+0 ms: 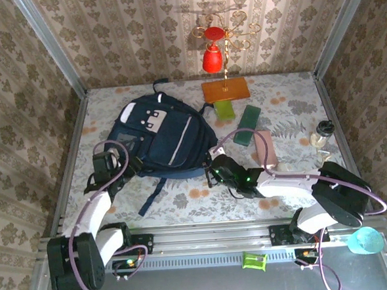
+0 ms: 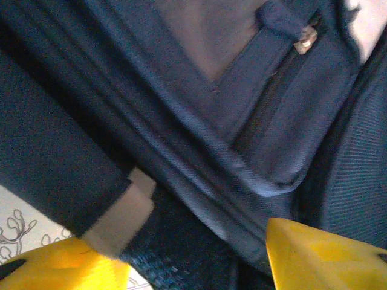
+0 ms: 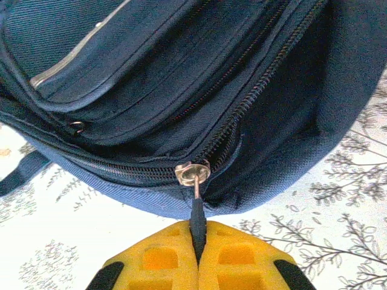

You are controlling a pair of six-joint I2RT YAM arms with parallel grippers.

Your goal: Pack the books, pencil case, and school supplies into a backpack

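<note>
Top external view: the backpack (image 1: 160, 137) is lying flat on the bench (image 1: 296, 112), left of centre. The school supplies (image 1: 247, 125) are lying to its right, apart from it and not yet packed. I am stationing my left end effector (image 1: 109, 164) at the pack's near-left edge and my right end effector (image 1: 216, 172) at its near-right corner.

Left wrist view: my left end effector (image 2: 181, 254) is standing wide, fingertips (image 2: 314, 254) well apart. Navy fabric of the backpack (image 2: 254, 133) and a strap (image 2: 54, 169) with a pale end tab are lying just beyond them, and nothing is being pinched.

Right wrist view: my right end effector (image 3: 198, 241) is clamping flat on the zip pull (image 3: 196, 208). The slider (image 3: 192, 172) is sitting at the near corner of the backpack (image 3: 151, 72), and the track appears parted on the right side of it.

Judgement: the step in hand is opening the compartment. The next move is calling for a pull that follows the curve of the track, with the left end effector gripping fabric so the pack is not sliding.
</note>
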